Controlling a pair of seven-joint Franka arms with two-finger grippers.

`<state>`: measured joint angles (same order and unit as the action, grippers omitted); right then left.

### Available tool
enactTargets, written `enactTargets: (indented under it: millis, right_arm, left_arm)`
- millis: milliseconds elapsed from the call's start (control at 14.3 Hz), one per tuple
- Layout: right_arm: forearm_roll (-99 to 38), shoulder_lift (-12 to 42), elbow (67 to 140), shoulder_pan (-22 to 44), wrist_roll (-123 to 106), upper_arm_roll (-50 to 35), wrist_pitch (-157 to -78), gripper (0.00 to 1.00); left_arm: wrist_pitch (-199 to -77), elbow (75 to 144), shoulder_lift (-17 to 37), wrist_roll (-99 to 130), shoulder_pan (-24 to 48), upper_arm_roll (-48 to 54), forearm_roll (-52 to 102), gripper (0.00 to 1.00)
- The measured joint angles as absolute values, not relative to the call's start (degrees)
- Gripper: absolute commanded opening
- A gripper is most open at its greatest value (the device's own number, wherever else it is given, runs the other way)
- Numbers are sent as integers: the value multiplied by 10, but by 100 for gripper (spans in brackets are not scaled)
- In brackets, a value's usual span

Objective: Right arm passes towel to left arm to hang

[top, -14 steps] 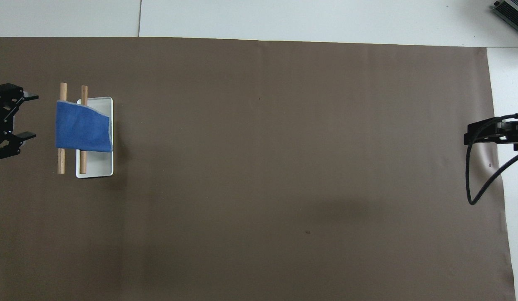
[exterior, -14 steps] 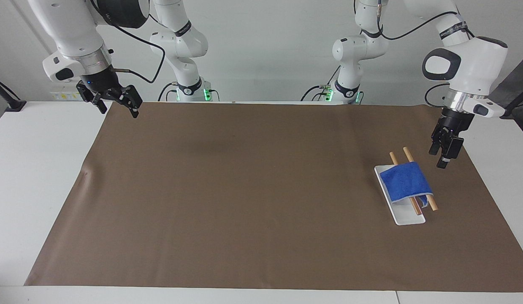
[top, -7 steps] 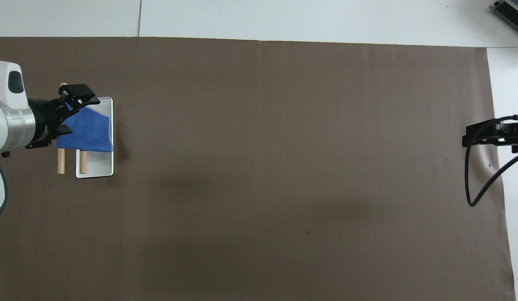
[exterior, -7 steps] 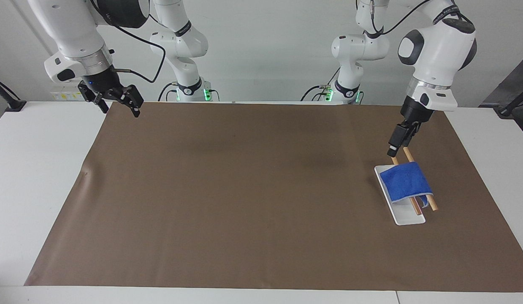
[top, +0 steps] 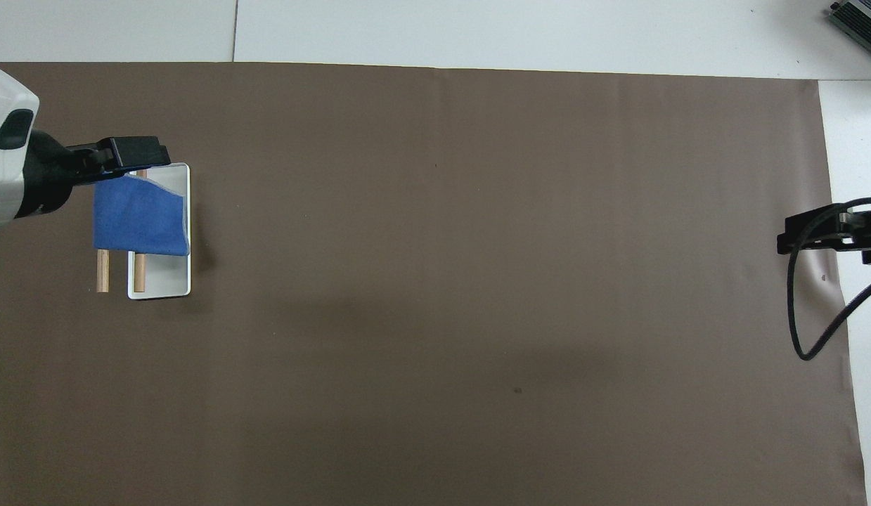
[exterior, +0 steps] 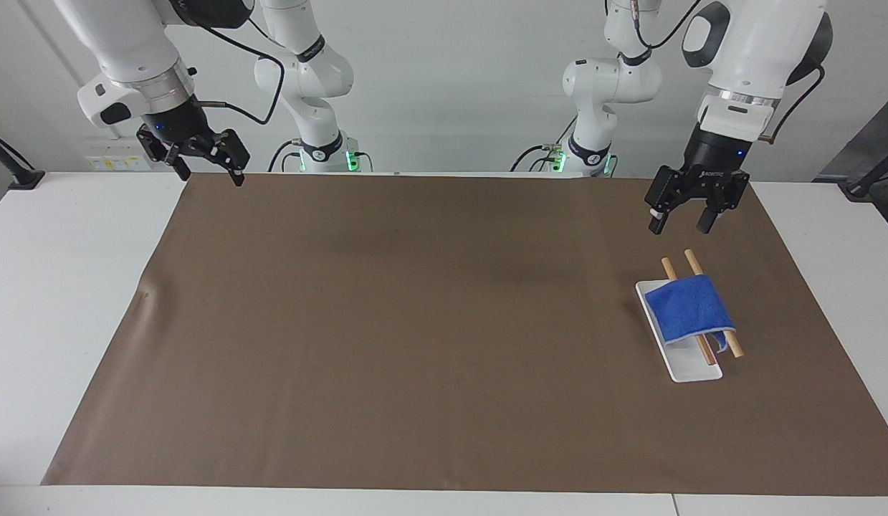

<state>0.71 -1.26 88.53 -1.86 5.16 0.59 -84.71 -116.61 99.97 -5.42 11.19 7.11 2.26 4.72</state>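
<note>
— Moved, has it? The left gripper (exterior: 680,213) has lifted and swung since a moment ago, jaws now spread wide and holding nothing, over the brown mat (exterior: 415,322).

— And the towel (exterior: 688,309)?

— Draped over two wooden rods (exterior: 732,345), one on the white tray (exterior: 691,372) and one beside it, toward the left arm's end of the desk (exterior: 56,287).

— The right gripper (exterior: 200,154)?

— Waiting over the mat's side edge, jaws wide, empty.
</note>
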Motion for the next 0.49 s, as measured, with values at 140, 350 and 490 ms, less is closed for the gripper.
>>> enactTargets:
  millis: [140, 350, 490]
  right_arm:
    - [11, -12, 886, -19, 52, 6, -847, 100]
    - [11, -11, 887, -19, 52, 6, -847, 100]
    - [11, -11, 888, -19, 52, 6, -847, 100]
  left_arm:
    - [-1115, 958, -45, 52, 71, 21, 1, 100]
    - [-1054, 921, -35, 4, 71, 21, -20, 100]
    - [-1011, 907, -29, -6, 71, 21, -19, 100]
